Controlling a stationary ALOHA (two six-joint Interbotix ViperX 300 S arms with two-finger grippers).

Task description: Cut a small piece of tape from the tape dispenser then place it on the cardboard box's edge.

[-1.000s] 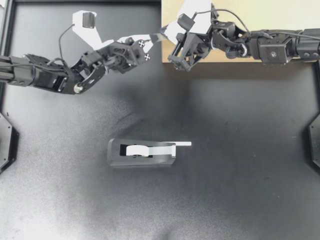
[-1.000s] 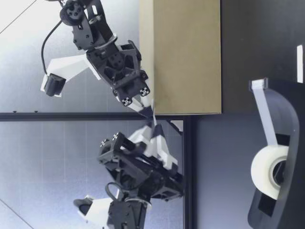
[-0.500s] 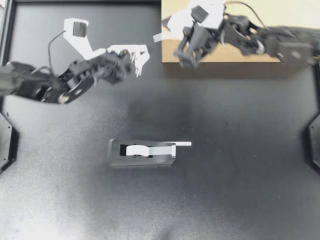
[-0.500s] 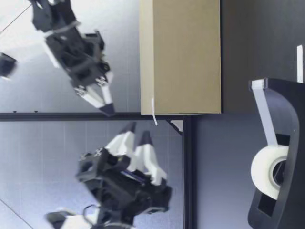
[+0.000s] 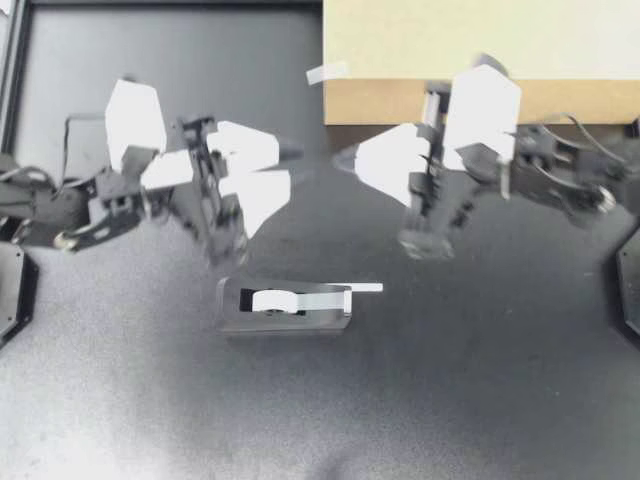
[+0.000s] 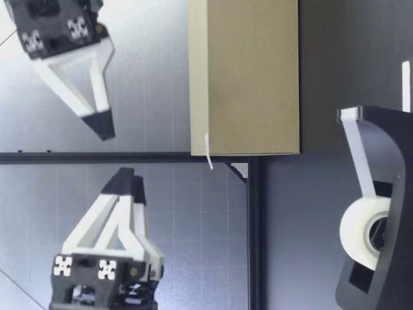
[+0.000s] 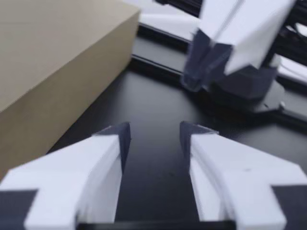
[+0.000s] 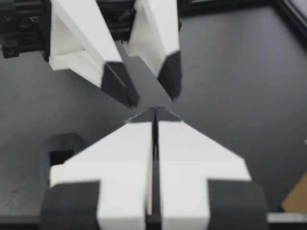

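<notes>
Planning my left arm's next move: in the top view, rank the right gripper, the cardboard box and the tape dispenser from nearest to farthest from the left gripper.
1. right gripper: facing the left gripper, clearly the closest.
2. cardboard box: its near corner, toward the table's far edge.
3. tape dispenser: mid-table, on the opposite side from the box.

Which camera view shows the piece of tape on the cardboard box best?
The top view: the piece of tape shows its face, sticking out past the cardboard box. The low view shows only a thin sliver at the box's corner. Neither wrist view shows it.
</notes>
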